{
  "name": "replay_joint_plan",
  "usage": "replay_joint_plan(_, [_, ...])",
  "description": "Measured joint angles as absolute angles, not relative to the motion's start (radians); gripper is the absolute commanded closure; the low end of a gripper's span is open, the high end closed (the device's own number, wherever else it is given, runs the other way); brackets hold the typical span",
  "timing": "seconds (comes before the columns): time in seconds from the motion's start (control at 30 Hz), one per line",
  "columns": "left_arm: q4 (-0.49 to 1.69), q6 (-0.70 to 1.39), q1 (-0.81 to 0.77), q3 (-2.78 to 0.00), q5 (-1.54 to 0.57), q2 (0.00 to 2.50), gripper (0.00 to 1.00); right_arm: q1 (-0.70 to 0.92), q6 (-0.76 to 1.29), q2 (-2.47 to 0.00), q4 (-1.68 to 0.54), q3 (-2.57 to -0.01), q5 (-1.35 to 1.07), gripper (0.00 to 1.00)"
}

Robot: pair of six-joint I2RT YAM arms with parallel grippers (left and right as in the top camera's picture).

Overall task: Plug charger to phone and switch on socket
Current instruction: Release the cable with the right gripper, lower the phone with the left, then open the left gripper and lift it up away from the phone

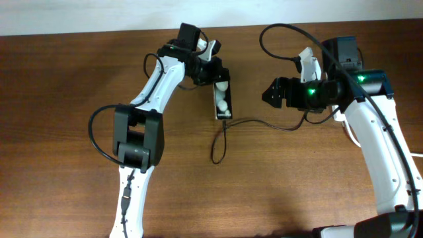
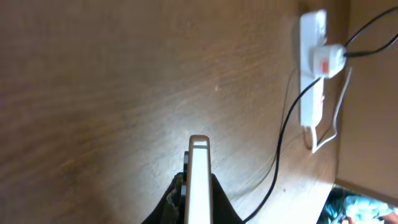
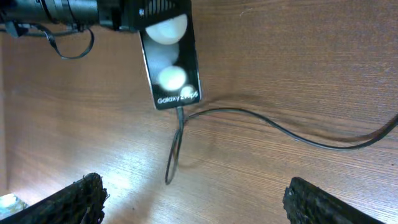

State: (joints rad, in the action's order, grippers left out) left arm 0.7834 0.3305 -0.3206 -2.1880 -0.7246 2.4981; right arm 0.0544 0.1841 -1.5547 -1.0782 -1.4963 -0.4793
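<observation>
Closest to the left wrist camera are the dark fingers (image 2: 166, 205) of the left gripper (image 2: 199, 202). They are closed tight on the phone (image 2: 199, 168), which shows here edge-on as a thin pale strip pointing to 12 o'clock. In the right wrist view the right gripper (image 3: 205, 202) has its two black pads (image 3: 78, 199) at 7 and 5 o'clock. They are very far apart, with only bare wood between them, so it holds nothing and touches nothing.

The table (image 1: 59, 79) is brown wood with clear grain. A bright patch of light falls on it just ahead of the phone. A pale wall (image 1: 99, 16) runs along the top edge of the overhead view.

From above, the phone sits a little toward 12 o'clock from the table's middle, and the left gripper grips its 12 o'clock end. I cannot tell if it rests on the wood or is lifted. Its face is glossy black, with three white circles and small white lettering near the 6 o'clock end.

The charger (image 3: 230, 111) meets that 6 o'clock edge with its tip, makes a narrow loop toward 6 o'clock, then runs off toward 3 o'clock. At 2 o'clock in the left wrist view lies the white socket (image 2: 313, 28). The white adapter (image 2: 329, 59) sits on it, and a red mark shows there.
</observation>
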Motion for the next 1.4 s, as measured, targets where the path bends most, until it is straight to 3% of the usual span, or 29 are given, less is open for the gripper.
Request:
replay_joint_plan(0.33, [0.758,0.432,-0.347,-2.188,-0.733,2.582,1.00,0.054,0.184,-1.555,-1.086,-1.496,-0.479,0.05])
replay_joint_plan(0.37, [0.759,0.436,-0.347,-2.188,-0.732,2.582,0.98,0.054,0.184,-1.555,-1.086,-1.496,-0.479,0.05])
replay_joint_plan(0.4, [0.758,0.436,-0.347,-2.188,-0.732,2.582,0.84,0.054,0.184,-1.555,-1.086,-1.496,-0.479,0.05])
replay_joint_plan(0.43, [0.759,0.438,-0.348,-2.188,-0.732,2.582,0.79,0.054,0.184,-1.555,-1.086,-1.496,-0.479,0.05])
replay_joint_plan(0.77, [0.763,0.443,-0.357,-2.188,-0.728,2.582,0.72,0.054,0.184,-1.555,-1.086,-1.496,-0.479,0.05])
replay_joint_plan(0.93, [0.767,0.446,-0.357,-2.188,-0.728,2.582,0.42,0.054,0.184,-1.555,-1.088,-1.496,-0.479,0.05])
replay_joint_plan(1.03, [0.777,0.450,-0.357,-2.188,-0.729,2.582,0.04,0.054,0.184,-1.555,-1.090,-1.496,-0.479,0.05])
replay_joint_plan(1.07, [0.776,0.451,-0.357,-2.189,-0.740,2.582,0.01,0.054,0.184,-1.555,-1.089,-1.496,-0.479,0.05])
replay_joint_plan(1.4, [0.916,0.468,-0.359,-2.213,-0.698,2.567,0.01,0.054,0.184,-1.555,-1.092,-1.496,-0.479,0.05])
